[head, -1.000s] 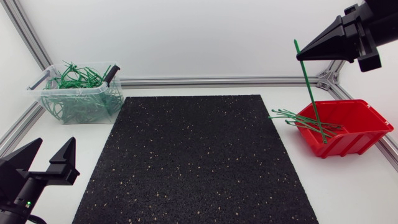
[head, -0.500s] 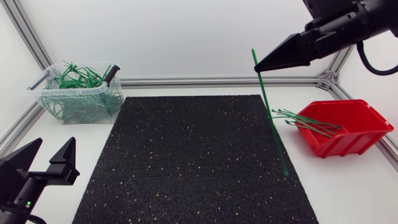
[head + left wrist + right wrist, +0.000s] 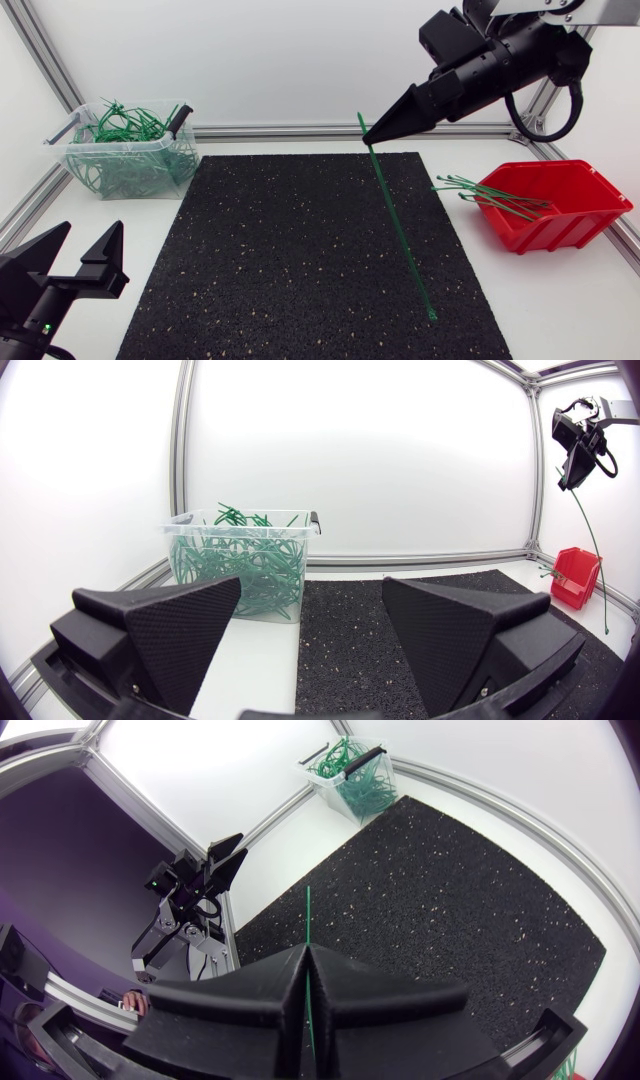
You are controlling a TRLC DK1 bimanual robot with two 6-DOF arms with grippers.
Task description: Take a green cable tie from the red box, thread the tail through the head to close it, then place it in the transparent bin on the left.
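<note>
Right tool (image 3: 369,137) held high, fingers clamping the green cable tie (image 3: 400,232); left tool (image 3: 92,226) low, fingers spread.

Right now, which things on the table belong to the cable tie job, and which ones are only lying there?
For the job:
green cable tie, gripped in the right tool
red box with spare ties
transparent bin with tangled ties
left tool, open

Only lying there:
black mat
frame rail
</note>
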